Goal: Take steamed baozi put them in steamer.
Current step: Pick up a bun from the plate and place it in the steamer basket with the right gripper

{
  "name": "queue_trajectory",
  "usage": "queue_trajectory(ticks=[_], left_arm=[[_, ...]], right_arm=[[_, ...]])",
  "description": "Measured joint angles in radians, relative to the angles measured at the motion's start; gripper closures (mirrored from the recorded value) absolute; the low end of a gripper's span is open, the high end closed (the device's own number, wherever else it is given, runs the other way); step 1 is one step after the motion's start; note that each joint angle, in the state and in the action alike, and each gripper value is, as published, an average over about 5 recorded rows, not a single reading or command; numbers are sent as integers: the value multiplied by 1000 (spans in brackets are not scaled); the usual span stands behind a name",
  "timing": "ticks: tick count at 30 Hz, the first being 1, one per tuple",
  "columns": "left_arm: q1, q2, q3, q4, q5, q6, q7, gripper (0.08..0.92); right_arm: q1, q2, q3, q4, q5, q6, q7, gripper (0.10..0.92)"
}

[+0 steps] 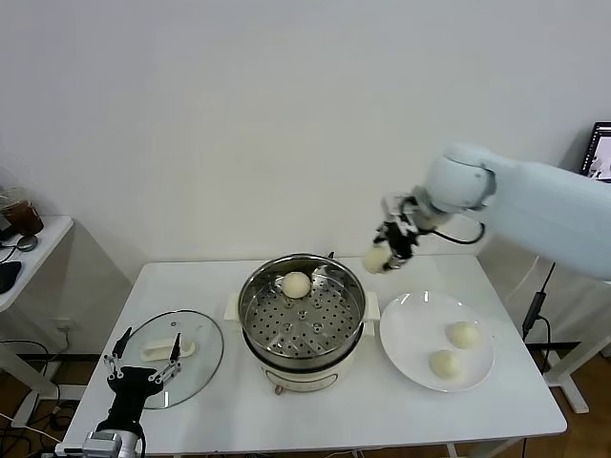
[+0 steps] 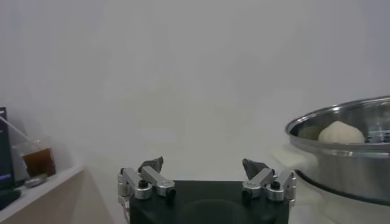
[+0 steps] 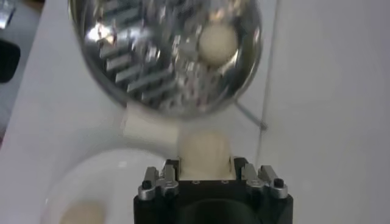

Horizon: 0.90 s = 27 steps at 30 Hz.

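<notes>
- You had a plain white wall behind a white table (image 1: 286,420); a side desk with a drink cup (image 1: 19,215) sat at the far left edge of the head view.
- The steamer (image 1: 302,320) stood at the centre of the frame, one baozi (image 1: 296,284) already on its perforated tray near the back; the glass lid (image 1: 177,355) lay at lower left.
- Your right gripper (image 1: 385,250) hung in the air right of centre, above the gap between steamer and plate (image 1: 420,329), its fingers closed around a second bun (image 1: 375,260); the right wrist view showed that bun pinched between them, with the pot ahead.
- Two more buns (image 1: 454,349) waited on the plate at lower right, near each other.
- Your left gripper (image 1: 143,367) idled at lower left over the lid, jaws spread wide and holding nothing.
- Risks, as I judged them: the held bun was not yet over the tray, so letting go here would drop it on the table or the rim; a soft bun could slip or dent under the squeeze; a low approach could clip the steel wall; a careless drop could land on the bun already inside.
</notes>
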State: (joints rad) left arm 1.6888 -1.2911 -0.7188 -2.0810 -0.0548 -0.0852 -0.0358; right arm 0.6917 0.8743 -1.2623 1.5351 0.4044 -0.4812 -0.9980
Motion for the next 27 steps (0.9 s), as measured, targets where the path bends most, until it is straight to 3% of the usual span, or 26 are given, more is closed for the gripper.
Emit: queue_trajectory(ticks=[12, 27], left_arm=[[-13, -12, -18, 8, 4, 1, 0, 177], [-21, -14, -22, 15, 4, 1, 0, 177]], right_arm=[[-77, 283, -32, -94, 141, -147, 127, 491], [-194, 484, -43, -234, 168, -220, 204, 463]])
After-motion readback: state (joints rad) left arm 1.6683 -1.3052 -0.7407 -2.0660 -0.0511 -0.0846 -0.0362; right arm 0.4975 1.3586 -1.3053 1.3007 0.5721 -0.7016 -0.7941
